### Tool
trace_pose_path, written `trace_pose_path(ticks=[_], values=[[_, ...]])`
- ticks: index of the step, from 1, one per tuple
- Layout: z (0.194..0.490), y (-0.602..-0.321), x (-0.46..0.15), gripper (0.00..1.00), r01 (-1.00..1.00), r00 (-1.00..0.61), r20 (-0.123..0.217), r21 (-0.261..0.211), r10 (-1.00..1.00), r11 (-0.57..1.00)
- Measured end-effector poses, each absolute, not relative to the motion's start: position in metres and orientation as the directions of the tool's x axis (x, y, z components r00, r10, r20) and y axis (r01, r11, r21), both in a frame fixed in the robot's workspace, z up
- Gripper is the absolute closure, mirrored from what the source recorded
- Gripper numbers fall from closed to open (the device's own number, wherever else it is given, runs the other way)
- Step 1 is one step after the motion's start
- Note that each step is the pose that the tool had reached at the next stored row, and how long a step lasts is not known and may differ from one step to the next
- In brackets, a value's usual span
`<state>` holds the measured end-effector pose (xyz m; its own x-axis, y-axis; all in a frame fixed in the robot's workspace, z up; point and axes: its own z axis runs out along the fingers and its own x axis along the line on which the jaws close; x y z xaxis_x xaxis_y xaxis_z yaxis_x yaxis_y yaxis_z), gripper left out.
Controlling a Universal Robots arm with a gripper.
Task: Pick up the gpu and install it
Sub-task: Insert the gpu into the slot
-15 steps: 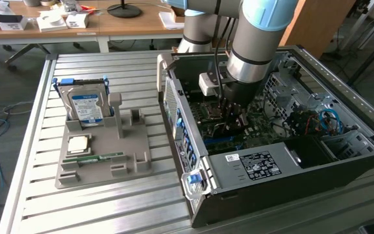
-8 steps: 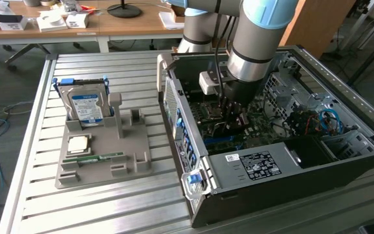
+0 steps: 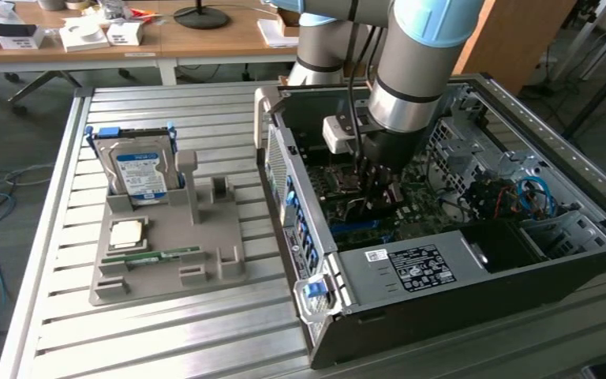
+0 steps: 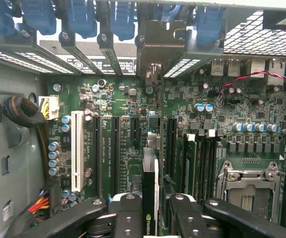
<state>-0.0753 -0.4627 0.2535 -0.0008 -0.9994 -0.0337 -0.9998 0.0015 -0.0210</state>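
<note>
Inside the open computer case [image 3: 472, 332], over the green motherboard [image 4: 123, 99]: graphics card [image 4: 149, 173] held edge-on, clamped between the fingers of the claw [image 4: 155, 210], above the long dark slots. Seated or not, hard to tell.

Best done, by judgement: keep the card upright and parallel to its slot, then press straight down, evenly, with no twist.

Readable: green NVIDIA logo on the card's edge. White label on the power supply [image 3: 409, 268] and blue label on the hard drive [image 3: 140, 174]: too small to read.

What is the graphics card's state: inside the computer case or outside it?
Inside: the graphics card stands edge-on over the green board between the fingers.
</note>
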Motion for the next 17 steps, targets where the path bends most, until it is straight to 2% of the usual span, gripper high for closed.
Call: trace_pose_path(ticks=[17], values=[[0.2535, -0.4628, -0.0759, 0.74, -1.0, -0.016, -0.032, -0.021, -0.999, 0.016]])
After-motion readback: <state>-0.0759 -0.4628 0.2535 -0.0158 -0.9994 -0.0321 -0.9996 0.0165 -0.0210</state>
